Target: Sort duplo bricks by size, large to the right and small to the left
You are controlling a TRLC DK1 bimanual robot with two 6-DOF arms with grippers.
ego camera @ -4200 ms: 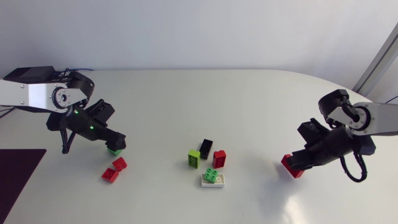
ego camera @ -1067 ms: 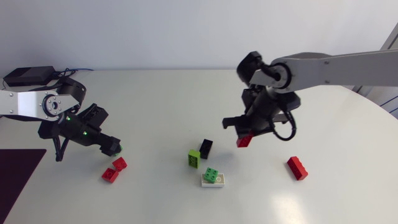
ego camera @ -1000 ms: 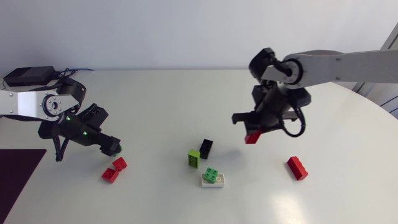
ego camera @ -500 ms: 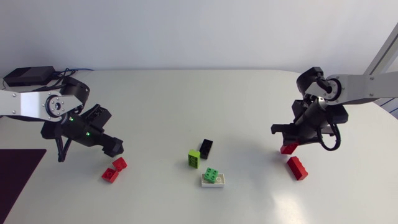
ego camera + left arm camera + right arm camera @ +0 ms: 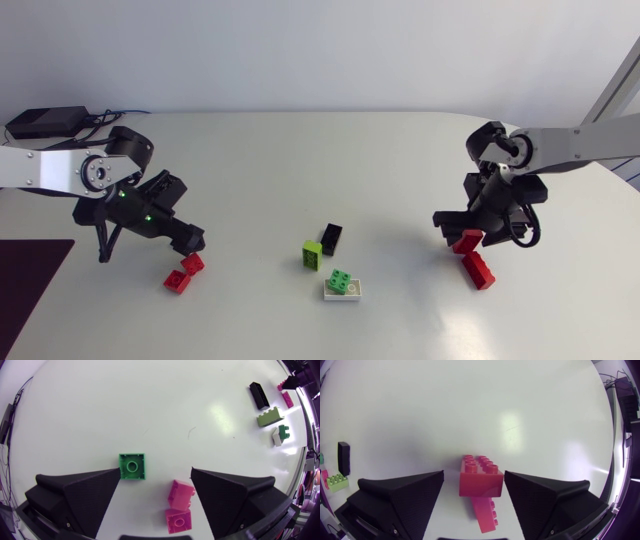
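Head view: two large red bricks (image 5: 478,270) lie together at the right of the counter (image 5: 300,150), beneath the right jaws. Two small red bricks (image 5: 177,281) sit at the left. A black brick (image 5: 331,238), a lime brick (image 5: 312,255) and a green-on-white pair (image 5: 342,284) wait mid-counter, unsorted.

Left wrist view: the left jaws stand apart, with a small green brick (image 5: 132,467) between them.

Right wrist view: the right jaws stand apart around one large red brick, not touching it.

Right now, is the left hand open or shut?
Open: left hand has its fingers wide apart, green brick beside one, nothing clamped.
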